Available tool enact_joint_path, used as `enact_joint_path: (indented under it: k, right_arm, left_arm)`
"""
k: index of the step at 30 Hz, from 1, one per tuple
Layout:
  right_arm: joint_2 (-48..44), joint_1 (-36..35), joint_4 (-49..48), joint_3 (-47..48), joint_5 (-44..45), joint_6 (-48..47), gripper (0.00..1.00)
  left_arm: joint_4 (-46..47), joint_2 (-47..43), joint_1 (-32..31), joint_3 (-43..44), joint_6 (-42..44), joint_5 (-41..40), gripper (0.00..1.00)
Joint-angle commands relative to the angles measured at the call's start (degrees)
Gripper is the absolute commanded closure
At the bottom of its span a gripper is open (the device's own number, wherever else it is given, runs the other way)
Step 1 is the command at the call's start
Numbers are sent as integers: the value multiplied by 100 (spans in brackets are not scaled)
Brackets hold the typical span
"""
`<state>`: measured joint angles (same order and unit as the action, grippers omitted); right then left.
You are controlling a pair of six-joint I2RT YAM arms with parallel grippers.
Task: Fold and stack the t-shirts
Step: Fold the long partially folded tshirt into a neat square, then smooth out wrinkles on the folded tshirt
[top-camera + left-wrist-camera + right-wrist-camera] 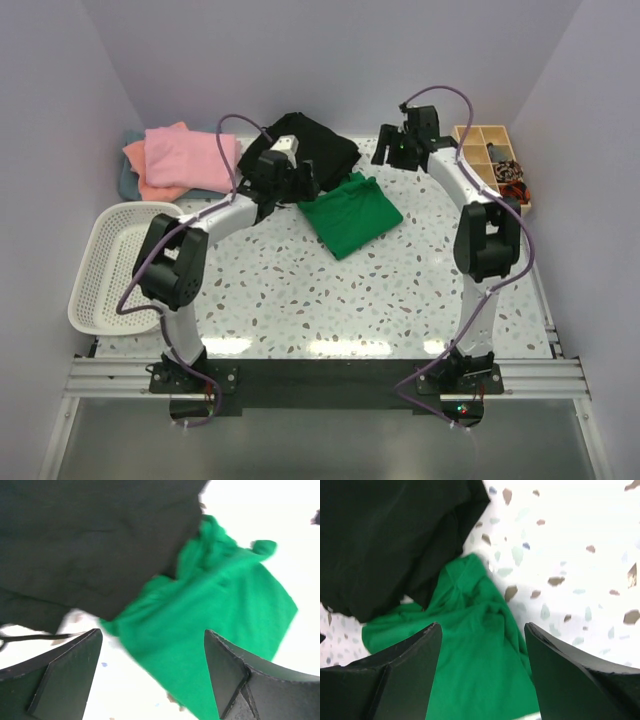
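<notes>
The green t-shirt [350, 213] lay roughly folded at mid-table [400, 300], its far edge touching a black garment [312, 143]. The pink, salmon and teal t-shirts [178, 160] sat stacked far left. The left gripper [152, 645] and right gripper [482, 635] hovered with jaws apart, empty. Judged outstanding: stacking the green t-shirt.

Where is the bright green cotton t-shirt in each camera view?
Top external: bright green t-shirt, just above frame centre.
Left wrist: green t-shirt, centre to lower right.
Right wrist: green t-shirt, lower centre.
Shared landmark: crumpled black cloth bordering its upper left in every view.
</notes>
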<state>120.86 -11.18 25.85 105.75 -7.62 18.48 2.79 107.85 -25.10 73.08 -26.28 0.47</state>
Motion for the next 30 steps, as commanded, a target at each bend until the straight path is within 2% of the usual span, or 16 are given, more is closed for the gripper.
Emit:
enact_joint_path:
  k: [1,3,6,8,12,15,21,24,27,30]
  right_arm:
    - [-728,-42,-166,-1000,-327,-135,30]
    - [-844,-51,-194,-1284,-729,-90,34]
    - [-959,-156,-273,-1610,-803,-38,39]
    - [-872,-227,-229,-1593,-829,-29,43]
    - [-460,-306,-203,-1278,-847,-28,45]
    - [32,-332,-115,-759,-741,-46,46]
    - [1236,-350,236,918,-601,-108,46]
    - [2001,-350,535,2251,-627,-117,45]
    - [2678,-350,711,3114,-636,-99,44]
    - [2891,-341,694,3172,-461,-160,42]
  left_arm:
    - [485,-274,-310,-92,115,909,14]
    - [608,-221,-425,-144,36,1305,17]
    - [820,-28,-653,-57,18,1613,19]
    - [873,200,-742,109,-17,1780,20]
    - [1022,596,-750,268,-96,1799,22]
    - [1057,868,-750,400,-61,1693,22]
    - [1180,1272,-742,479,27,1404,23]
    - [1154,1405,-724,497,79,1359,23]
    - [1171,1440,-707,383,106,1280,23]
    - [1198,1370,-706,225,106,1210,23]
